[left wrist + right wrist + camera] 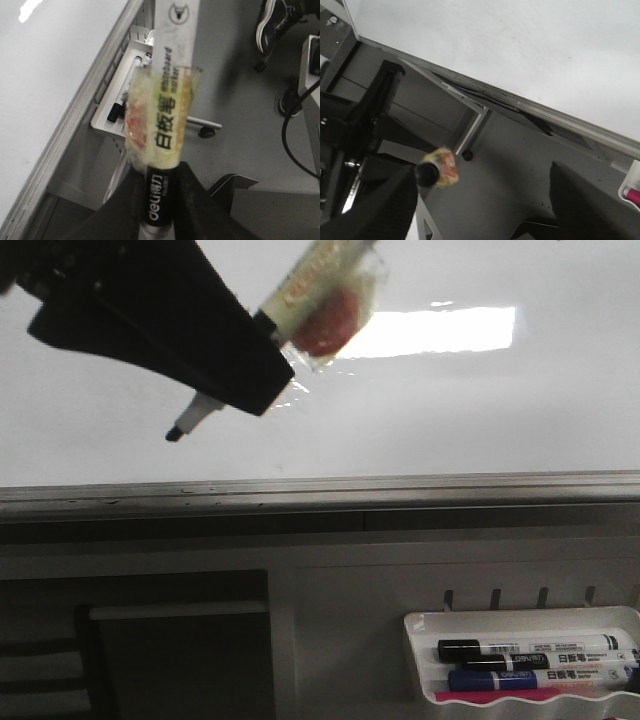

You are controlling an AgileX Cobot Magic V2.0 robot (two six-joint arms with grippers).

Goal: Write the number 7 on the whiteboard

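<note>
The left end effector (240, 380) is pinched on a whiteboard marker (300, 290), its dark fingers pressed against the black lower barrel just above the nib. In the front view the marker slants across the whiteboard (480, 410), nib (180, 430) pointing down and away from the bright light reflection (440, 332), which lies beyond the marker's upper end. Whether the nib touches the board or hovers just off it cannot be told. No number 7 shows anywhere on the white surface, so the writing looks not yet begun.

The right end effector (485, 200) stands spread with nothing between its fingers, below the whiteboard's grey frame edge.

The marker looks light and stiff, a smooth plastic barrel that could slip or twist under writing pressure. A wrap of crinkled tape (160, 120) around the barrel, above the fingers, probably adds bulk there. Holding low near the nib, as now, should give the best control of the stroke. The glossy board is hard and slick, so only gentle contact seems needed.

Below the whiteboard's frame, a small white tray (420, 625) holds spare markers (530, 650).
</note>
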